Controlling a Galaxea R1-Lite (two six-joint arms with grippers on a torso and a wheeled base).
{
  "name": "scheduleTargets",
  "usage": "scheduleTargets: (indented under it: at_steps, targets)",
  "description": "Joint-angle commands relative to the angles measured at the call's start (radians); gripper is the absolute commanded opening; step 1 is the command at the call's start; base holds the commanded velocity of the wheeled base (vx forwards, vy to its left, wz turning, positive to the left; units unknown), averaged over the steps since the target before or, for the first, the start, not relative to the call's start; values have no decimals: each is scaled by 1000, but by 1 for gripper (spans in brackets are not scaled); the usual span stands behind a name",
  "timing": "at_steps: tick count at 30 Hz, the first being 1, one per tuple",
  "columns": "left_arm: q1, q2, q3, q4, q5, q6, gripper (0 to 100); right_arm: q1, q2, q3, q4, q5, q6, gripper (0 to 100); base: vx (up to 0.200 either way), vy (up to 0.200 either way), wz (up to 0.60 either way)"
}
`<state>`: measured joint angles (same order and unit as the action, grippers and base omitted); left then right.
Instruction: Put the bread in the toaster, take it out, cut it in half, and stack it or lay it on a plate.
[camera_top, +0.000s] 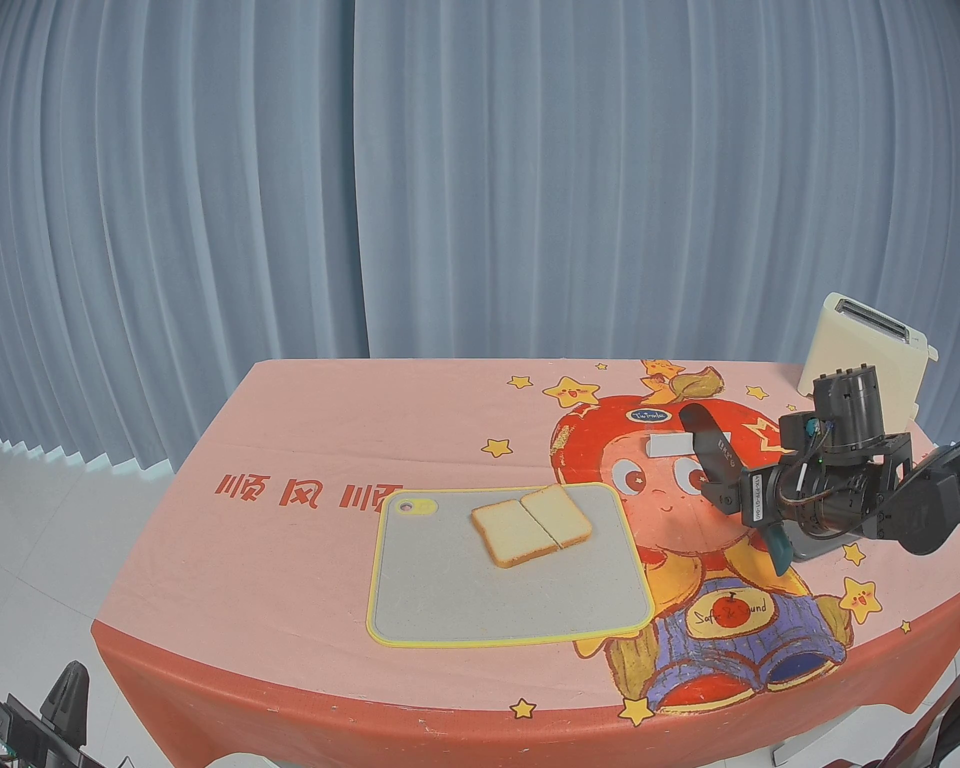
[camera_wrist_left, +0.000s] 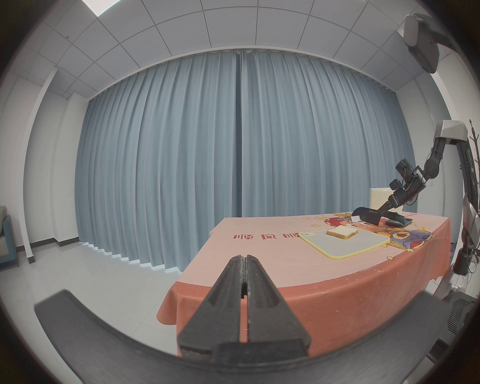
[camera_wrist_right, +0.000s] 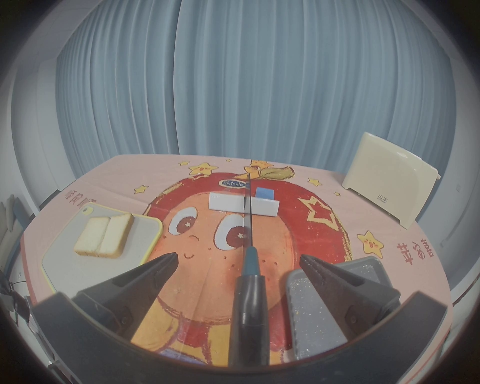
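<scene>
now the halved bread (camera_top: 531, 524) lies left of the right gripper (camera_wrist_right: 239, 256), side by side on the cutting board; left gripper (camera_wrist_left: 245, 261), closed, sits farther off.

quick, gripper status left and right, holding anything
left gripper: shut, empty.
right gripper: open; the knife sits in the gap, not clamped.

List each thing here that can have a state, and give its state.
bread: cut in two, halves lying side by side on the cutting board
toaster: upright, no bread sticking out
right claw: open
left claw: shut
knife: inside the right claw, not clamped
</scene>
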<state>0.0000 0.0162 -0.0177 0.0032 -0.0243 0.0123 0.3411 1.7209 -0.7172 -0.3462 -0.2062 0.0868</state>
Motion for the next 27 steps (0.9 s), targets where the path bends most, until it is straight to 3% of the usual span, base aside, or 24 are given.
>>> scheduleTargets:
  at_steps: [1,16,27]
  targets:
    - [0,-9,16,0,0,0,0,-1,-53,4,1,1,-2,100,0,0,0]
    - [0,-9,16,0,0,0,0,82,-86,25,1,1,1,100,0,0,0]
    - [0,-9,16,0,0,0,0,81,-122,-4,-1,7,-1,100,0,0,0]
